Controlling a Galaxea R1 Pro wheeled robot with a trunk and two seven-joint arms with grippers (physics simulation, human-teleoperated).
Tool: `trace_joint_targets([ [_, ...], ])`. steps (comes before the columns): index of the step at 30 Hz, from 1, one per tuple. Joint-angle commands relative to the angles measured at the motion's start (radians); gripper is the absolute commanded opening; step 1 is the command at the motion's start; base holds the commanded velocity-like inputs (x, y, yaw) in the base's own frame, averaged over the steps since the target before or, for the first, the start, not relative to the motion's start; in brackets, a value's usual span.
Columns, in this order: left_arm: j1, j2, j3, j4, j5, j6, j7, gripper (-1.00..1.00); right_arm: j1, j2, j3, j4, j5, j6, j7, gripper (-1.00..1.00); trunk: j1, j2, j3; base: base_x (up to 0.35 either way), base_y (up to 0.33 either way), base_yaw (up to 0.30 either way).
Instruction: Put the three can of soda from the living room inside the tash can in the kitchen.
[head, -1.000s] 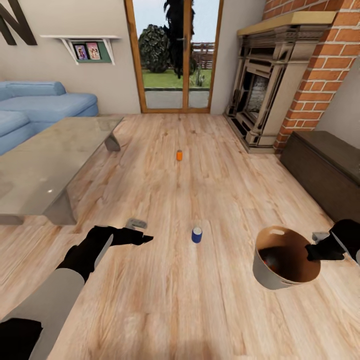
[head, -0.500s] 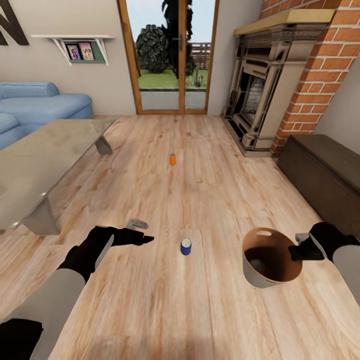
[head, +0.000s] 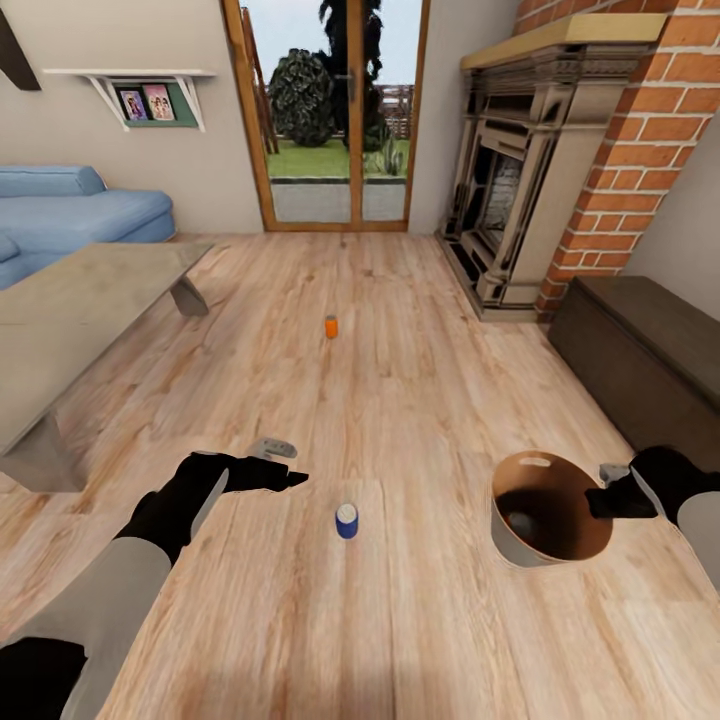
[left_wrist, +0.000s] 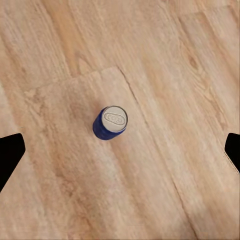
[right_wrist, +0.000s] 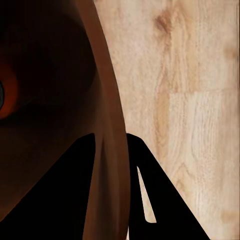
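Head view: right tool (head: 597, 497) grips the bin (head: 520, 545) rim; something lies inside. Blue can (head: 346, 521) and orange can (head: 331, 326) stand on the floor (head: 420, 380).

Left wrist: left tool (left_wrist: 120, 150) wide open above the blue can (left_wrist: 110, 123).

Right wrist: fingers (right_wrist: 87, 165) pinch the bin wall (right_wrist: 107, 130), an orange can (right_wrist: 9, 95) inside.

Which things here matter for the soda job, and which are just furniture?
Job:
blue can
orange can farther off
bin, rim pinched by right gripper, a can inside
left gripper, open

Not job:
sofa
low table
fireplace
dark chest

- Bare warm wood floor (head: 420, 400) lies open all round the upright dark blue soda can (head: 346, 521).
- The glass-topped low table (head: 60, 330) stands well apart from that can.
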Motion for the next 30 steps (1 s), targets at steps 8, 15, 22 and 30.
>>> trace_joint_targets([
  [8, 0.0, 0.0, 0.0, 0.0, 0.0, 0.0, 0.0, 1.0, -0.001, -0.014, -0.038, 0.0, -0.019, 0.003, 0.006, -1.0, 0.0, 0.0, 0.0, 0.251, -0.237, 0.0],
  [15, 0.0, 0.0, 0.0, 0.0, 0.0, 0.0, 0.0, 1.0, 0.0, -0.01, -0.039, -0.001, -0.019, 0.003, 0.006, -1.0, 0.0, 0.0, 0.0, 0.251, -0.237, 0.0],
  [22, 0.0, -0.003, 0.0, 0.0, 0.0, 0.0, 0.0, 1.0, 0.001, -0.007, -0.039, -0.002, -0.019, 0.003, 0.004, -1.0, 0.0, 0.0, 0.0, 0.251, -0.237, 0.087],
  [30, 0.0, -0.006, 0.001, 0.0, -0.001, 0.0, 0.0, 1.0, 0.0, -0.008, -0.039, -0.001, -0.02, 0.003, 0.006, -1.0, 0.0, 0.0, 0.0, 0.156, -0.104, 0.008],
])
